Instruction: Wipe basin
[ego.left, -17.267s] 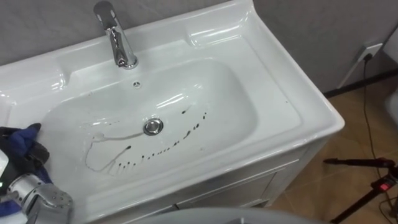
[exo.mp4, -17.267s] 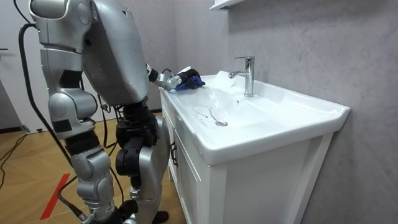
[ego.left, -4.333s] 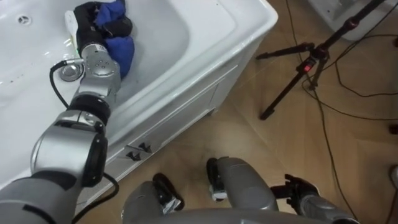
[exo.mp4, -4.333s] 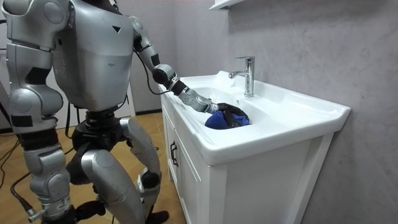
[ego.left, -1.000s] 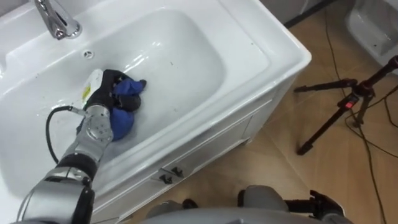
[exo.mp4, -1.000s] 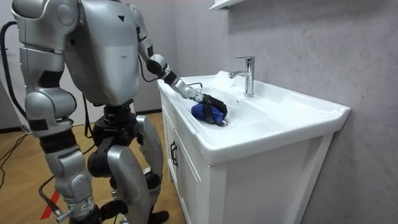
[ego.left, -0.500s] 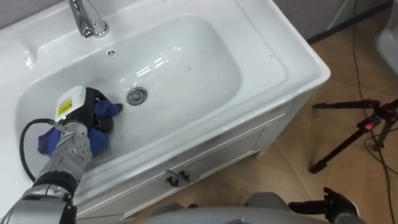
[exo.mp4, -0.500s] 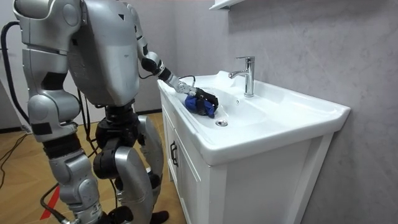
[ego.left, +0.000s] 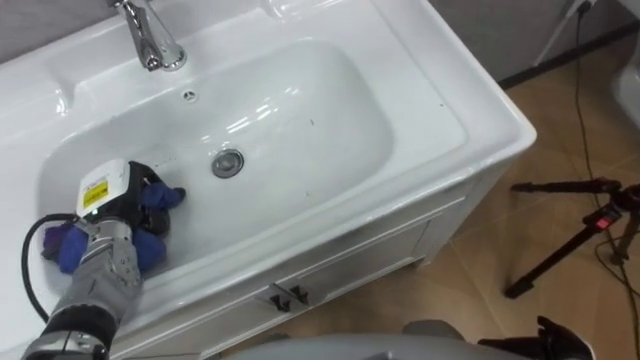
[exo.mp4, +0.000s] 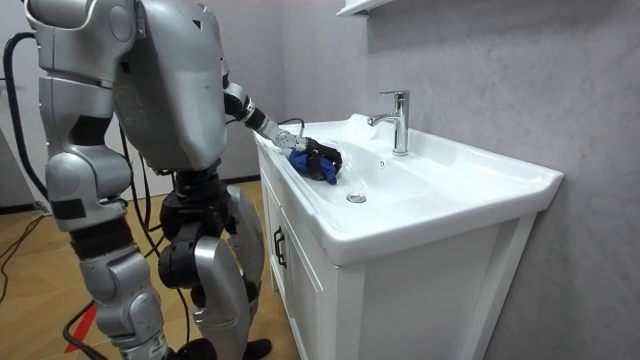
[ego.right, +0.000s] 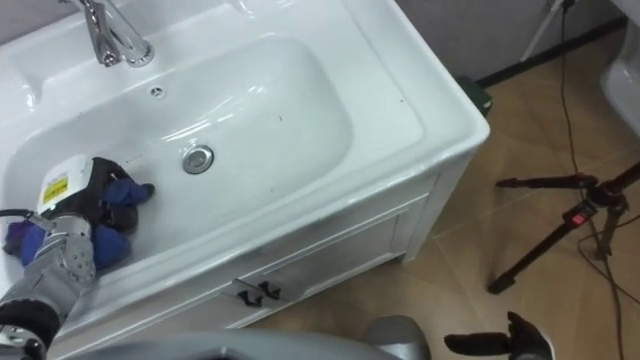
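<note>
Left eye view: a white ceramic wash basin (ego.left: 480, 112) runs across the picture, with a chrome tap (ego.left: 150, 42) on its back ledge and a round metal drain (ego.left: 228, 162) at the bottom of the bowl; the left hand (ego.left: 118, 200) lies on the bowl's left slope, its dark fingers curled into and clamped on a crumpled blue cloth (ego.left: 165, 196); the cloth rests against the basin's inner wall, near the drain on its left and apart from it, with folds bulging out on both sides of the hand; to the right, a black tripod (ego.left: 603, 217) stands on the brown wooden floor (ego.left: 480, 265).

Room view: the robot stands upright at the room view's left of a white vanity cabinet (exo.mp4: 340, 300) that carries the basin, close against its front; its left arm stretches over the front rim so that hand and cloth sit inside the bowl, near the end farthest from the camera; the tap rises behind them against a grey wall (exo.mp4: 500, 70).

Right eye view: the same grasp shows, fingers wrapped in the cloth, left of the drain; two small dark handles (ego.right: 255, 291) sit close together on the cabinet front under the rim.
</note>
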